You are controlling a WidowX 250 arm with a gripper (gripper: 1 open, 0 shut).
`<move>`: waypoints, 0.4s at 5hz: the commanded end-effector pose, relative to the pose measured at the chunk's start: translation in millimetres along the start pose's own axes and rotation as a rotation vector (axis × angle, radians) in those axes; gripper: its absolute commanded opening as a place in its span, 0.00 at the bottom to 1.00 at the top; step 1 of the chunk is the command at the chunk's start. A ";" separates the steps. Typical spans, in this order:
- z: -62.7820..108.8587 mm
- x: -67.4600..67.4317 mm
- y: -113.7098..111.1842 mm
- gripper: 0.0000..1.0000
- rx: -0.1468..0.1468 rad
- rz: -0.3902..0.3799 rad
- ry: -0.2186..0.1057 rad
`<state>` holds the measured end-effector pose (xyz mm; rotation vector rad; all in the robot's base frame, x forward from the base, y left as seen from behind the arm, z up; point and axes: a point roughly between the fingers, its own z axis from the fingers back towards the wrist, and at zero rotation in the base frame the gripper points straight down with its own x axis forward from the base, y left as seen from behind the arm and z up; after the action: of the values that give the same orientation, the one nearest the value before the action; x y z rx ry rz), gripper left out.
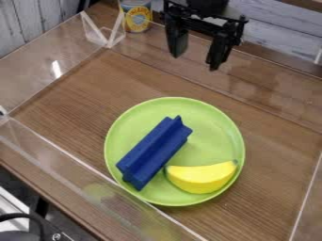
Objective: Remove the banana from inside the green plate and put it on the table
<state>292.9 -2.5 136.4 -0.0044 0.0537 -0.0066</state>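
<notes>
Glossy plastic banana (202, 176), smooth green plate (214, 122) — wood-grain table (113, 85), clear acrylic walls (51, 155)

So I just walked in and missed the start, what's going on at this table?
A single robot arm is set up to take the banana out of the green plate and put it on the table. Nothing is being handled yet: the end effector hangs open above the far side of the table, well away from the plate. The banana lies at the plate's near edge, beside a dark blue block.
</notes>
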 end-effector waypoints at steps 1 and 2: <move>-8.1 -7.1 -5.4 1.00 0.000 -0.059 0.019; -14.7 -27.2 -19.2 1.00 0.006 -0.218 0.000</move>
<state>262.4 -21.4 110.5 -0.0060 0.1028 -0.2182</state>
